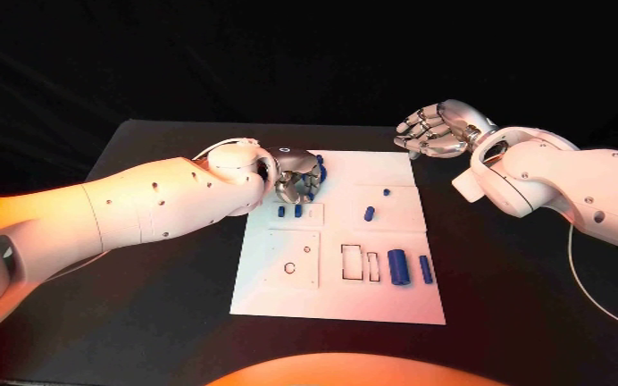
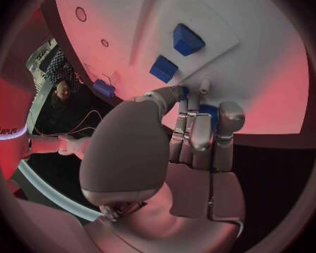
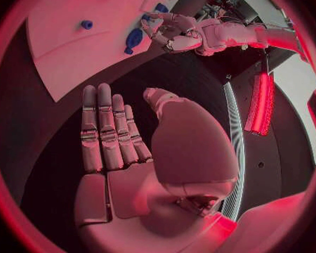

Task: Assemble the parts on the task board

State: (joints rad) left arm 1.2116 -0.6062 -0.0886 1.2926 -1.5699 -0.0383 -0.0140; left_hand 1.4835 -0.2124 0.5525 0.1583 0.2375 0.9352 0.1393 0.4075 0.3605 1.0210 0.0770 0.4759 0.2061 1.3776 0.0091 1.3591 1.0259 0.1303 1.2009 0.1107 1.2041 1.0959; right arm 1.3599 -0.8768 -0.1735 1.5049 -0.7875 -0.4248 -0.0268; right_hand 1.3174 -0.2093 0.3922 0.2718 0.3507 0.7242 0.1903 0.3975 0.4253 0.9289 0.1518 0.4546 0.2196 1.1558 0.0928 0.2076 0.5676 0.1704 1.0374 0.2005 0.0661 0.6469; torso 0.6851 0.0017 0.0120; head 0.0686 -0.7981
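Your robot's left hand (image 1: 296, 182) sat over the upper left corner of the white task board (image 1: 338, 301) at the centre of the head view, its fingertips pinching a small blue peg, while a round blue part (image 1: 321, 169) lay on the board beyond the hand's right edge. In the left wrist view the same fingers (image 2: 200, 135) were bunched together with a patch of that round blue part (image 2: 209, 111) visible between them, but the hand was not grasping it.

Your right hand (image 1: 436, 130) hung above the black table (image 1: 154, 149) just off the board's upper right corner, in the upper right of the head view. Its fingers were bent inward in that view, while the right wrist view showed the fingers (image 3: 105, 132) extended side by side, with nothing in the palm; the hand was released and touched no part.

On the board, 2 short blue pegs (image 1: 290, 211) stood just below the left hand. 2 more small blue pieces (image 1: 370, 213) lay right of centre in the upper half. In the lower right area of the board, a thick blue cylinder (image 1: 398, 266) and a thinner blue bar (image 1: 425, 268) lay side by side, beside 2 empty rectangular slots (image 1: 352, 262). A small round hole (image 1: 290, 268) marked the lower left plate.
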